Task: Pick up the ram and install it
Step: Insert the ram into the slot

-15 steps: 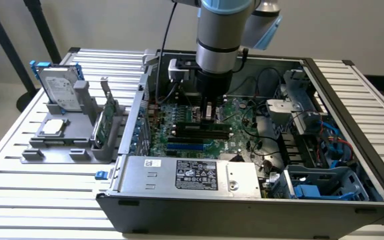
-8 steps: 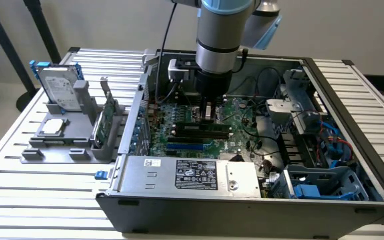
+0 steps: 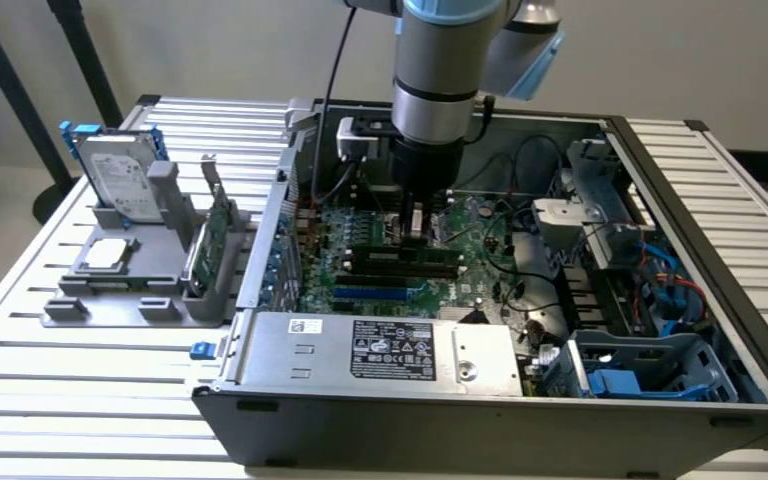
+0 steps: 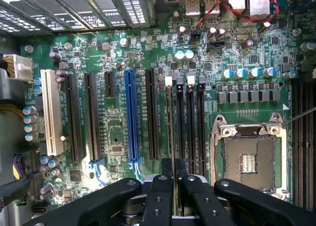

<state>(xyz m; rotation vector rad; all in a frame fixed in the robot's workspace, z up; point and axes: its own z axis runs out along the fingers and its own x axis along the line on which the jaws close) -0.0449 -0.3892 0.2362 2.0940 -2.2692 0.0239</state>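
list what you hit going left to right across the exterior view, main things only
hard drive standing in the grey holder → green expansion card → motherboard under the arm → drive cage → blue plastic bracket at the open case's right front corner

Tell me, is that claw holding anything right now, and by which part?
Yes: the gripper pinches the ram by its upper edge, standing it over a motherboard slot.

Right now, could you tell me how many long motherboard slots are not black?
2: a white slot at the row's end, a blue slot between black ones; others may be hidden.
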